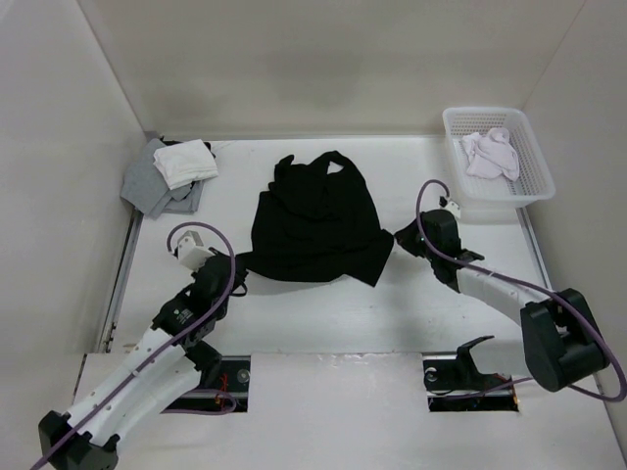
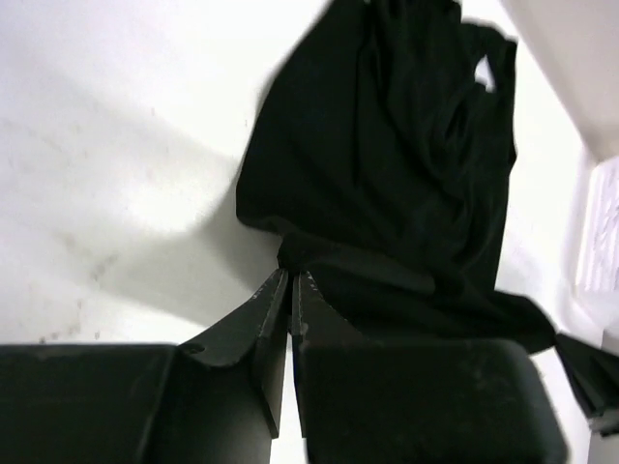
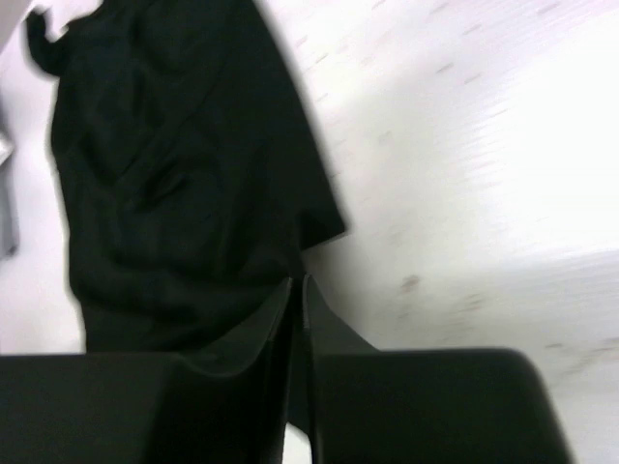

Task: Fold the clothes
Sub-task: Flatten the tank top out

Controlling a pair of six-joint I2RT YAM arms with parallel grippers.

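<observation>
The clothes [image 1: 318, 220] are one black sleeveless garment lying crumpled in the middle of the white table, straps toward the far side. My left gripper [image 1: 240, 264] is at its near-left corner. In the left wrist view the left gripper [image 2: 290, 275] is shut, pinching a bunched bit of the garment [image 2: 406, 174] at its tips. My right gripper [image 1: 400, 238] is at the near-right corner. In the right wrist view the right gripper [image 3: 298, 280] shows only a thin slit between its fingers, with the hem of the garment [image 3: 174, 174] meeting the tips.
A white towel [image 1: 186, 162] lies on a grey cloth [image 1: 147, 186] at the far left. A white plastic basket [image 1: 534, 147] at the far right holds a pale cloth [image 1: 490, 155]. White walls enclose the table on three sides.
</observation>
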